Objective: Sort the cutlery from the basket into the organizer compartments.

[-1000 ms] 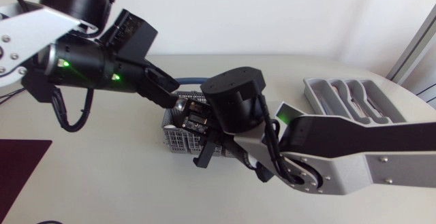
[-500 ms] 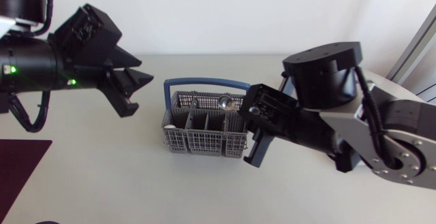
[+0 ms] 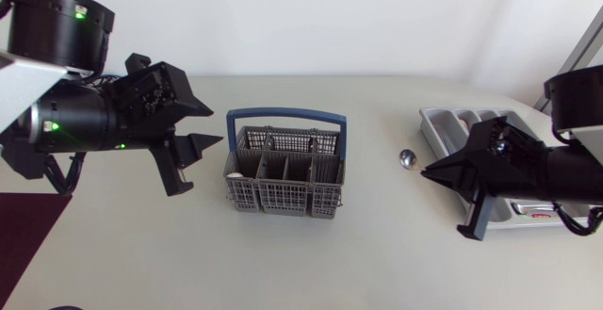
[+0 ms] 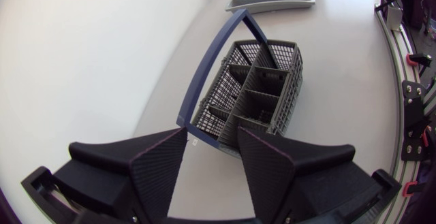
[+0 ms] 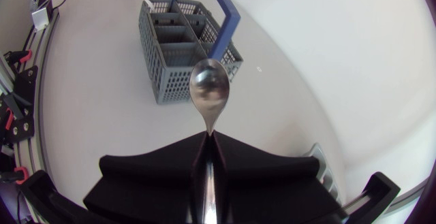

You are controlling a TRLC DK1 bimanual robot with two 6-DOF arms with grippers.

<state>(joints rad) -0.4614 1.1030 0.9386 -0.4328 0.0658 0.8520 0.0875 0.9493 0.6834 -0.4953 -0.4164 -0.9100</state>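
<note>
- The right end effector (image 3: 429, 171) hangs over the right half of the surface (image 3: 311, 253), its fingers pressed together on the handle of a spoon (image 3: 408, 158).
- The spoon's bowl juts out past the fingertips. Its long axis runs in line with the end effector and points back toward the basket (image 3: 283, 183) at mid-surface.
- The organizer (image 3: 443, 122) sits near the far right corner of the surface, just beside and partly under the right arm. It lies off to the side of the spoon's tip rather than ahead of it.
- From the right wrist, the spoon (image 5: 209, 91) stands straight out from the clamped fingers with the basket (image 5: 187, 40) well beyond it.
- The right arm is by far the nearer to the organizer; the drop likely calls for swinging the spoon round over a slot.
- The left end effector (image 3: 212, 126) hovers just beside the basket's left end, its fingers apart and holding nothing.
</note>
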